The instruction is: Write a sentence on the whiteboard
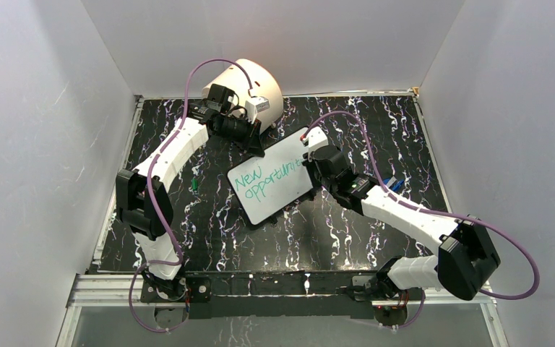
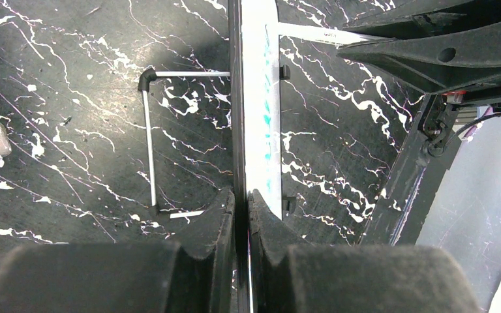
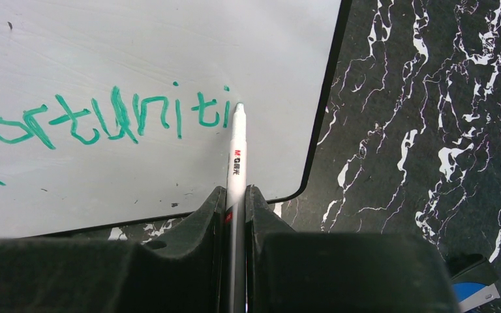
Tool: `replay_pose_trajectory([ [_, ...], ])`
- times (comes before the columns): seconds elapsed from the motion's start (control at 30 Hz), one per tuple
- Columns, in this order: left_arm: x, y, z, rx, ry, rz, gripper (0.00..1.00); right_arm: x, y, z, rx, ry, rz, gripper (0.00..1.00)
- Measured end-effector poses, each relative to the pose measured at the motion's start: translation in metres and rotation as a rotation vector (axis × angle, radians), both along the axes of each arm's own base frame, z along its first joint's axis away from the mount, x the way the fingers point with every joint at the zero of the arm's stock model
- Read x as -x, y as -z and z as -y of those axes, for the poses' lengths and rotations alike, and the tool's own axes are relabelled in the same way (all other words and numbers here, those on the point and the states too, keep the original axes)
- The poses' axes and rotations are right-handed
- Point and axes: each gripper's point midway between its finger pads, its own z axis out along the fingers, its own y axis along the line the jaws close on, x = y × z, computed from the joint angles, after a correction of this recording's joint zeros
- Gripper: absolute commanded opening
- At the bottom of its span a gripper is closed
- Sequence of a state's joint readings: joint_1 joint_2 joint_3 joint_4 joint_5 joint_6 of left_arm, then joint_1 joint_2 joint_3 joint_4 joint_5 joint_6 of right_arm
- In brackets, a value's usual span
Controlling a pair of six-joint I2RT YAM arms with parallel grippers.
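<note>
The whiteboard (image 1: 274, 184) stands tilted in the middle of the black marbled table, propped on a wire stand (image 2: 149, 140). Green lettering (image 1: 264, 182) on it reads "New opportuniti". My left gripper (image 1: 255, 139) is shut on the board's far edge; the left wrist view shows the board edge-on (image 2: 259, 98) pinched between the fingers (image 2: 218, 215). My right gripper (image 1: 311, 163) is shut on a white marker (image 3: 236, 160). Its tip touches the board (image 3: 169, 45) just right of the last green "i" (image 3: 226, 107), near the board's right rim.
A big cream cylinder (image 1: 256, 83) lies at the back behind the left arm. A small green cap-like piece (image 1: 196, 185) lies left of the board. A blue object (image 1: 396, 184) sits beside the right arm. White walls enclose the table.
</note>
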State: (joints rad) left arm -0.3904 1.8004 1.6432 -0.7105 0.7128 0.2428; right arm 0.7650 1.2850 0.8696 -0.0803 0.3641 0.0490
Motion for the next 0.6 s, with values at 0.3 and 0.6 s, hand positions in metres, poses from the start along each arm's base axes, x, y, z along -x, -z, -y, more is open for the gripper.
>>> replay_pose_trajectory([
  [0.3,-0.0001,0.0001,-0.0001,-0.001,0.0,0.0,0.0,-0.0027,-0.0002,0.0037,0.003,0.014,0.003,0.0],
  [0.6,0.0,-0.0001,-0.0001,-0.001,0.0,-0.001,0.0,-0.0052,-0.0009,0.0076,0.011,0.032,0.011,0.0],
])
